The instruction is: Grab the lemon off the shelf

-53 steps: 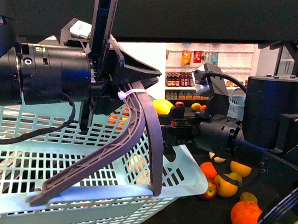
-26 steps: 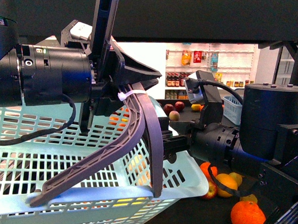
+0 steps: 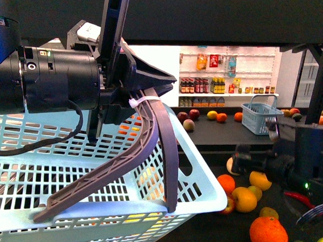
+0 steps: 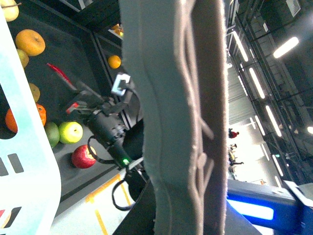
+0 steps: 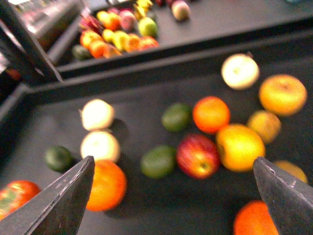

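- Jaws of the left gripper [image 3: 131,98] are clamped on the top of the grey handle [image 3: 149,147] of a pale mint shopping basket [image 3: 201,194]. A white cable tie [image 3: 140,101] sits on the handle just beside the grip.
- The basket and the left arm [image 3: 49,85] fill the left and middle of the front view and hide the shelf [image 3: 220,233] behind them. In the left wrist view the handle blocks the middle.
- The right gripper [image 5: 173,169] hangs over the shelf's lower tray with its jaws wide and nothing between them.
- A small yellow oval fruit lies on the lower tray, just beside a yellow-orange fruit [image 3: 244,200]. Something pale yellow shows through the basket's slots; it is the lemon.
- An orange [image 3: 266,235] lies near the tray's front edge, and a smaller orange [image 3: 226,183] and a red apple [image 3: 227,206] lie close to the basket's corner.
- The right wrist view shows cream apples [image 5: 97,114], limes [image 5: 157,161] and another red apple loose on the tray.
- A red chilli [image 3: 297,197] lies beside the right arm.
- A blue basket [image 3: 259,118] stands with more fruit on a farther tier, and bottles [image 3: 198,86] line white wall shelves behind.
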Tool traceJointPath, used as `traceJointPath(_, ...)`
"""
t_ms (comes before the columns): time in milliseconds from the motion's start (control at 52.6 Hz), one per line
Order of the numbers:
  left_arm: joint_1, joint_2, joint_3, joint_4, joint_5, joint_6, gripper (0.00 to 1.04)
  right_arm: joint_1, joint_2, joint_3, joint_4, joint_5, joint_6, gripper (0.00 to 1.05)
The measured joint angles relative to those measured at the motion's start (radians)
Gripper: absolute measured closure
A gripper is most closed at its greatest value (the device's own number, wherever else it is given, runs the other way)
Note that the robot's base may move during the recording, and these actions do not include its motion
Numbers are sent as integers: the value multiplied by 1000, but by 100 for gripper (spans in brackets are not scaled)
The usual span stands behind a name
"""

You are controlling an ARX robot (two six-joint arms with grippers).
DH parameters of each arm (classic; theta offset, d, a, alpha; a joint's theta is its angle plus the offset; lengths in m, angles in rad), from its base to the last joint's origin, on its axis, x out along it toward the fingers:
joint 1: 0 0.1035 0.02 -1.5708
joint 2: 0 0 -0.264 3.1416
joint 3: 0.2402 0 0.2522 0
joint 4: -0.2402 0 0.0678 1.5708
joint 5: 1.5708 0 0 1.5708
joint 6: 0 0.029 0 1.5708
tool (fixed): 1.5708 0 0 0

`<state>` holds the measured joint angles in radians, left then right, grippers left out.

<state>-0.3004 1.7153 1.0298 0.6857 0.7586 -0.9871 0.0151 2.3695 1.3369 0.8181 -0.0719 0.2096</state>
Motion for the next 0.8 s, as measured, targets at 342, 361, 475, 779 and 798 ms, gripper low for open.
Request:
traceJointPath(342,0,0,0,0,-1,0,97,9,277,74,-116,10,-171,7)
traceJointPath(361,0,0,0,0,-1,0,97,14,277,74,-110,2,-178,7)
traceJointPath(475,0,0,0,0,0,0,97,50,278,76,-85,-34,-210,7)
traceJointPath(779,0,0,0,0,0,-1,97,163,348,76,-85,-160,-227,7)
traceJointPath(798,0,0,0,0,0,-1,97,169,350,76,-85,-164,-227,7)
